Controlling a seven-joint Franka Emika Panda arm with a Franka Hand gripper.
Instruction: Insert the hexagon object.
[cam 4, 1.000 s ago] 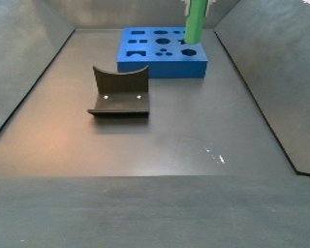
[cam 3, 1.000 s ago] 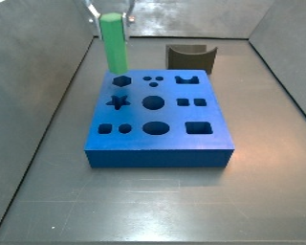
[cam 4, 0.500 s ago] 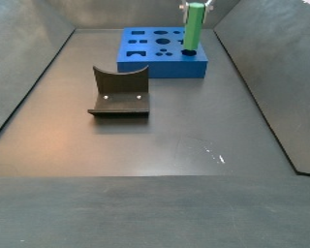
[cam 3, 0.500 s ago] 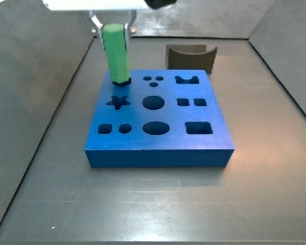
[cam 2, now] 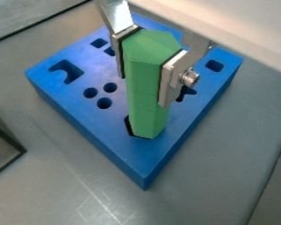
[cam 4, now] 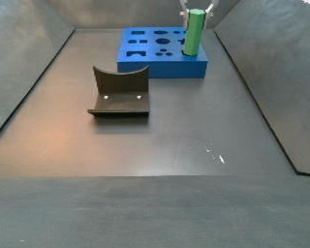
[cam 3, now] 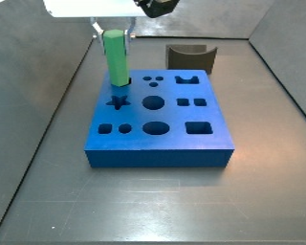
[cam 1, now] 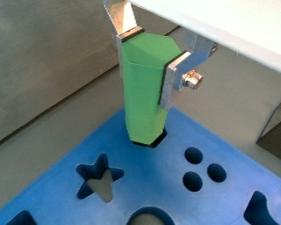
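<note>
The bright green hexagon object (cam 1: 147, 88) stands upright with its lower end at the mouth of a corner hole of the blue block (cam 1: 213, 189). My gripper (cam 1: 153, 48) is shut on its upper end, silver fingers (cam 1: 178, 75) flat against two opposite faces. Both wrist views show this; the peg (cam 2: 149, 88) sits a little off over a hole near the block's corner (cam 2: 137, 163). In both side views the peg (cam 3: 116, 57) (cam 4: 194, 29) rises from the block (cam 3: 163, 124) (cam 4: 158, 50) with the gripper (cam 3: 114, 29) on top.
A dark grey curved block (cam 4: 119, 94) lies on the floor away from the blue block; it also shows behind the block in a side view (cam 3: 190, 55). The blue block has several other holes, among them a star (cam 1: 96, 174). Grey walls enclose the floor.
The gripper has lowered the green peg straight down over the last second. Its lower end has gone from above the block's corner hole to its mouth.
</note>
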